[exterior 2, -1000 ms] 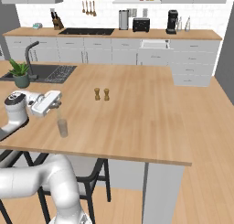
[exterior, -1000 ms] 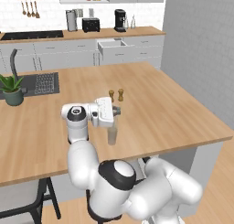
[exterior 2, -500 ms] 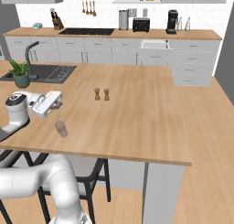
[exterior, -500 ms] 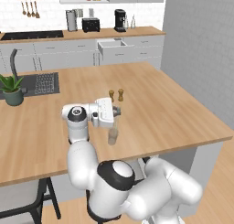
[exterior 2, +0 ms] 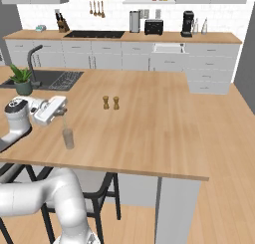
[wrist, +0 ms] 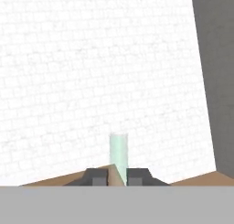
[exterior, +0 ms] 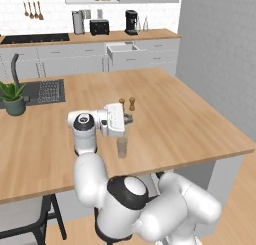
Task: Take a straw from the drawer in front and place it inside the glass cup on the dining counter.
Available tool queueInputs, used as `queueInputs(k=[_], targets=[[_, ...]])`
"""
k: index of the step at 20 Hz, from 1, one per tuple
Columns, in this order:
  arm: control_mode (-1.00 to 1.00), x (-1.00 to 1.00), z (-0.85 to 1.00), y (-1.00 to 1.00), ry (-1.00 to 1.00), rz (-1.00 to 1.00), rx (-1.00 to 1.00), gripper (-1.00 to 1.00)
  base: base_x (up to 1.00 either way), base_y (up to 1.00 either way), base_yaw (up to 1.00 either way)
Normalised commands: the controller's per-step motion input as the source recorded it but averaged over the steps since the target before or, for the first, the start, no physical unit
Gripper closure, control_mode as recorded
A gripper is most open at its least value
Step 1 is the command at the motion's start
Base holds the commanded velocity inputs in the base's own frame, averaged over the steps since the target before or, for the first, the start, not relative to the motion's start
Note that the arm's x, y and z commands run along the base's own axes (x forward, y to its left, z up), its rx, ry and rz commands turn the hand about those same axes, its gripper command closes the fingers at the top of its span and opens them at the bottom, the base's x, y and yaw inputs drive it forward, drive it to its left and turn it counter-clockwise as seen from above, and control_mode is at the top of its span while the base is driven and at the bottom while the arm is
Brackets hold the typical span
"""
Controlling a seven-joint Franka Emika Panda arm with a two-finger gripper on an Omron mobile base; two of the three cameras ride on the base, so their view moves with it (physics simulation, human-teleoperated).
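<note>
Pincer (wrist: 117, 176) pinching thin pale straw (wrist: 120, 170) shut, hovering right above clear cylindrical glass cup (exterior: 121, 147) sitting on smooth light-wood bench (exterior: 175, 119).

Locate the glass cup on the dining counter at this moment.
In both base views the glass cup stands near the dining counter's front edge, right below the gripper, with the two shakers further back.

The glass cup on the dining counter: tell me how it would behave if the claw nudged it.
The glass cup is small, narrow and upright, so a high nudge would probably tip it. It looks light and smooth, likely sliding on the dining counter and rolling once down.
</note>
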Motion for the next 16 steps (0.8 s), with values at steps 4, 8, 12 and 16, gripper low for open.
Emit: queueInputs(k=[4,8,12,16], targets=[[-1.00,-0.03,0.35,0.00,0.00,-0.03,0.00,1.00,0.00,0.00,0.00],[-1.00,-0.12,0.25,0.00,0.00,-0.05,0.00,1.00,0.00,0.00,0.00],[-1.00,0.00,0.00,0.00,0.01,-0.05,0.00,1.00,0.00,0.00,0.00],[-1.00,0.00,-0.09,0.00,0.00,-0.04,0.00,1.00,0.00,0.00,0.00]])
